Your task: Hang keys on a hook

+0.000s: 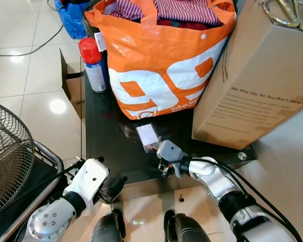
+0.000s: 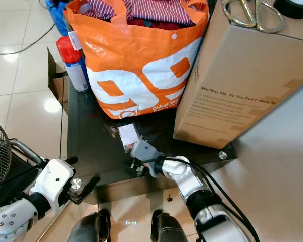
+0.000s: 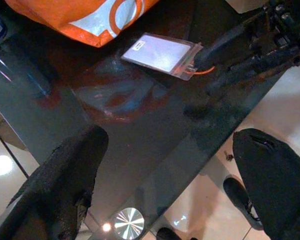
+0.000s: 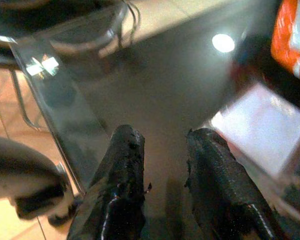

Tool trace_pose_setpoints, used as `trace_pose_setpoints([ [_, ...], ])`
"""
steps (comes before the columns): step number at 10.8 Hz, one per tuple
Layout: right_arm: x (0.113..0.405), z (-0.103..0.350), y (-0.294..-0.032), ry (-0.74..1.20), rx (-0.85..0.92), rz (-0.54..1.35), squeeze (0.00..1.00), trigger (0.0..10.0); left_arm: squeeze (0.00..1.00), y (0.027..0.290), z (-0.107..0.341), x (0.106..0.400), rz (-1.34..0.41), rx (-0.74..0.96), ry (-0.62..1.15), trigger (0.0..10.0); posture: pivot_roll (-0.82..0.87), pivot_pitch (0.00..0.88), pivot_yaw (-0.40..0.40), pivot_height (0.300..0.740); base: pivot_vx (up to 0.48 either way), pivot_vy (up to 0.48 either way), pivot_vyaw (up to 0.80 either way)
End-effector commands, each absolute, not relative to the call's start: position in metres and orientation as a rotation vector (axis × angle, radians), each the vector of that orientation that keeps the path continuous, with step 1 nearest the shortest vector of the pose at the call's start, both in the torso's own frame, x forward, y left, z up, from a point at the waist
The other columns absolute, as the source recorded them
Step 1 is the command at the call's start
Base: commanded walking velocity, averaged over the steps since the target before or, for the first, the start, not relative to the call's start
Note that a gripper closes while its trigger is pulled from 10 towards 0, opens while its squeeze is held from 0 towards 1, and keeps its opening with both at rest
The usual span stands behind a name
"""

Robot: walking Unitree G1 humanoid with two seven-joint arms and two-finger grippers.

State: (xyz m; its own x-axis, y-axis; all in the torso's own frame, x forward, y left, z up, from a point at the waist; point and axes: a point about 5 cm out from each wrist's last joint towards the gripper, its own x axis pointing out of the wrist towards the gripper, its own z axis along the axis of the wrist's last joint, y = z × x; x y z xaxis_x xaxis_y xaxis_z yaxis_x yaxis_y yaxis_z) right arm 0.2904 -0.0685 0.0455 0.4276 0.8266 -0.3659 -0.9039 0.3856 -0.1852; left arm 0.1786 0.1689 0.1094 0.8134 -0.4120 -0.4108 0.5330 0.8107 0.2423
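1. While the card holder (image 1: 147, 135) lies flat on the dark glass table (image 1: 103, 136) beside the orange bag (image 1: 161, 60), the right gripper (image 1: 163, 165) hovers just in front of it, fingers slightly parted, pinching nothing.
2. It looks light, thin and slippery; the orange cord (image 3: 208, 71) at its clip end seems the easier hold.
3. Left gripper (image 1: 113, 187) waits spread at the table's edge.

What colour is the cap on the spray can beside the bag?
Red; the spray can shows best in the left eye view.

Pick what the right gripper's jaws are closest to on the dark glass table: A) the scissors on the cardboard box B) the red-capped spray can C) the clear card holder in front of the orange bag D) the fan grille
C: the right gripper sits at the near edge of the clear card holder, just in front of the orange bag, far from the spray can.
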Motion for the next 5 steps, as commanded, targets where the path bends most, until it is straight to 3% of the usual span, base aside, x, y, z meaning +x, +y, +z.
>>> trace_pose_setpoints([
  [1, 0.28, 0.041, -0.066, 0.264, -0.367, 1.194, 0.0, 10.0, 0.69, 0.167, 0.106, 0.177, -0.532, 0.357, 0.364, 10.0, 0.1, 0.224, -0.064, 0.74, 0.0, 0.0, 0.0],
  [2, 0.272, 0.036, -0.064, 0.297, -0.4, 1.258, 0.0, 10.0, 0.69, 0.166, 0.106, 0.177, -0.532, 0.357, 0.364, 10.0, 0.1, 0.225, -0.065, 0.74, 0.0, 0.0, 0.0],
  [3, 0.273, 0.028, -0.065, 0.331, -0.464, 1.195, 0.0, 10.0, 0.69, 0.166, 0.106, 0.176, -0.531, 0.358, 0.365, 10.0, 0.1, 0.226, -0.07, 0.74, 0.0, 0.0, 0.0],
  [4, 0.28, 0.028, -0.068, 0.354, -0.409, 1.072, 0.0, 10.0, 0.69, 0.166, 0.106, 0.176, -0.527, 0.359, 0.364, 10.0, 0.1, 0.226, -0.073, 0.74, 0.0, 0.0, 0.0],
  [5, 0.283, 0.029, -0.073, 0.363, -0.36, 1.003, 1.0, 10.0, 0.69, 0.167, 0.106, 0.176, -0.524, 0.359, 0.364, 10.0, 0.1, 0.227, -0.075, 0.74, 0.0, 0.0, 0.0],
])
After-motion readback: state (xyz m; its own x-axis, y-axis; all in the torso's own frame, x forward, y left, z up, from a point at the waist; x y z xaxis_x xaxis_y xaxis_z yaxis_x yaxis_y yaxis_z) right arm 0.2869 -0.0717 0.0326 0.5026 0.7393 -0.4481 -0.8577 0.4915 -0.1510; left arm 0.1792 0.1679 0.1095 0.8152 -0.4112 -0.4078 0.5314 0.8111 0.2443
